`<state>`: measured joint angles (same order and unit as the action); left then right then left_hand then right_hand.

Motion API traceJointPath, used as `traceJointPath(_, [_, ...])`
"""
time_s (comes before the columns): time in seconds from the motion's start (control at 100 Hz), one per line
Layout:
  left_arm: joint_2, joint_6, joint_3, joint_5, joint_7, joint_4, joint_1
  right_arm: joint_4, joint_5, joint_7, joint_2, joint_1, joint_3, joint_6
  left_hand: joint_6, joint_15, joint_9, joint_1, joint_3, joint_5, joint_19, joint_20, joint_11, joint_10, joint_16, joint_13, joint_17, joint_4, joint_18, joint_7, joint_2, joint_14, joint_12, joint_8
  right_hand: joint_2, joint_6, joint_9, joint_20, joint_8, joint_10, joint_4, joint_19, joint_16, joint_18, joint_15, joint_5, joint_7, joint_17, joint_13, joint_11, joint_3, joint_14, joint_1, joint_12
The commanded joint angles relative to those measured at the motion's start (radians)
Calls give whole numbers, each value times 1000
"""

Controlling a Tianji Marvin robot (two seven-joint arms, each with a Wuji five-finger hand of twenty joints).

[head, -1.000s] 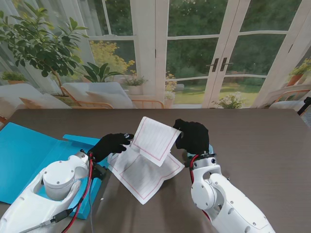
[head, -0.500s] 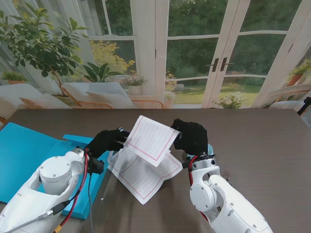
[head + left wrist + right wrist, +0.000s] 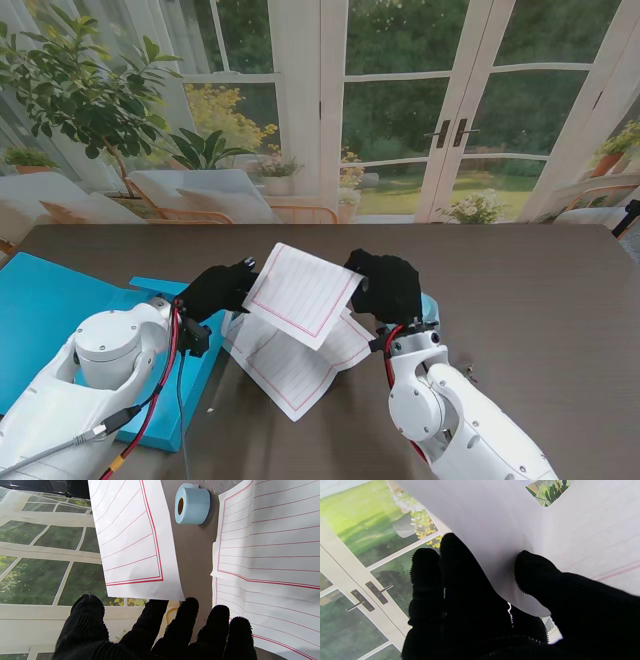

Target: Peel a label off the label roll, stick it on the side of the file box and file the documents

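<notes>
My right hand (image 3: 386, 285) is partly closed on a white sheet (image 3: 300, 295) with red lines and holds it tilted above the table. In the right wrist view, thumb and fingers (image 3: 535, 580) pinch the sheet's (image 3: 495, 522) corner. My left hand (image 3: 222, 288) is open at the sheet's left edge. Its spread fingertips (image 3: 185, 610) sit just under the edge of the lifted sheet (image 3: 130, 535), and the thumb stands apart. More lined sheets (image 3: 295, 365) (image 3: 270, 542) lie flat on the table. The light blue label roll (image 3: 192, 503) stands on the table, mostly hidden behind my right hand (image 3: 429, 304). The blue file box (image 3: 50, 310) lies at the left.
The dark wooden table (image 3: 540, 290) stretches to the right and far side. Glass doors and a potted plant (image 3: 80, 90) stand beyond the far edge. A red and black cable (image 3: 175, 380) runs along my left forearm.
The right hand has raised the sheet and carried it a little left and slightly nearer to me. The left hand has shifted slightly left, staying at the sheet's edge.
</notes>
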<state>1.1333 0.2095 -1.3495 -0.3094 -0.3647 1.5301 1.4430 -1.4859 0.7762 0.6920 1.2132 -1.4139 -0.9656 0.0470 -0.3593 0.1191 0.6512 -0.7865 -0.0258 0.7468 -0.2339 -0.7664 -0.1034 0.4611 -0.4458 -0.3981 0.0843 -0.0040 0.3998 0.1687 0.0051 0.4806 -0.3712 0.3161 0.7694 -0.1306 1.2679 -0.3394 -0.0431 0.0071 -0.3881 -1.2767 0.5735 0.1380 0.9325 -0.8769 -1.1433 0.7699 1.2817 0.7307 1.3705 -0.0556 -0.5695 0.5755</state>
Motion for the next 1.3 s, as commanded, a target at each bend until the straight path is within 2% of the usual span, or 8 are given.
traceJointPath(0.0, [1,6,4,-2,-24,-3,-11,-10,-15,-14,10,-13,6,8,12,16,17,32,-3,18,-17,-19,-6,11,-15,-22,16,-11,3,2,33,17,-16,8,13,-70,33,-20,-29,-1,-2,-40,7,-23,24,-27,-92,75,34,20,88,19,-56,19])
traceJointPath(0.37, [16,-13,43,-43,-14,-65,-48,6,-28,-12,13,-15,25,64,36,15,48,41,-3,75,-13,-19,-12,14,-12,-26,16,-11,6,21,44,20,-20,29,14,-71,35,-24,-27,-2,-2,-40,6,-19,23,-30,-91,70,33,20,88,16,-55,18])
traceJointPath(0.78, [21,-26,58,-72,-22,-82,-61,70,43,9,-5,16,59,153,28,37,116,83,-10,162,-31,-29,-29,26,-22,-72,60,-14,32,61,70,39,-37,55,13,-79,33,-29,-30,-6,-2,-43,7,-26,26,-27,-94,69,35,21,88,22,-51,19])
traceJointPath(0.9, [20,-28,61,-65,-16,-76,-59,89,60,21,-8,25,70,178,36,46,142,75,-5,198,-37,-33,-38,22,-27,-88,73,-14,38,81,55,42,-44,67,13,-81,32,-30,-30,-7,-3,-45,7,-29,26,-26,-95,69,34,22,88,24,-50,18])
traceJointPath(0.96, [20,-32,64,-59,-16,-76,-60,98,70,27,-10,31,75,186,35,55,156,35,7,208,-42,-36,-44,21,-32,-99,82,-12,41,90,24,43,-51,73,13,-82,32,-31,-32,-8,-3,-45,7,-30,26,-25,-96,69,34,22,89,24,-50,18])
traceJointPath(1.06, [13,-33,69,-42,-34,-73,-61,104,76,31,-12,35,78,189,30,95,197,-64,7,223,-67,-65,-62,8,-67,-132,104,-9,50,115,-24,43,-90,97,13,-83,31,-31,-32,-9,-3,-45,6,-30,25,-24,-96,69,34,23,89,24,-49,17])
traceJointPath(1.11, [9,-36,72,-30,-40,-71,-61,105,78,31,-12,36,78,187,25,125,215,-99,8,230,-85,-96,-75,2,-101,-146,114,-7,54,131,-44,46,-129,114,12,-83,31,-31,-32,-8,-3,-44,6,-29,24,-24,-96,67,34,23,89,23,-50,17])
traceJointPath(1.29, [1,-53,76,-1,-53,-67,-59,118,88,35,-15,47,78,189,-21,303,272,-197,22,166,-144,-277,-159,-29,-279,-177,148,6,51,197,-106,40,-348,211,11,-82,27,-31,-33,-10,-3,-43,3,-28,19,-19,-96,63,33,23,89,21,-49,15])
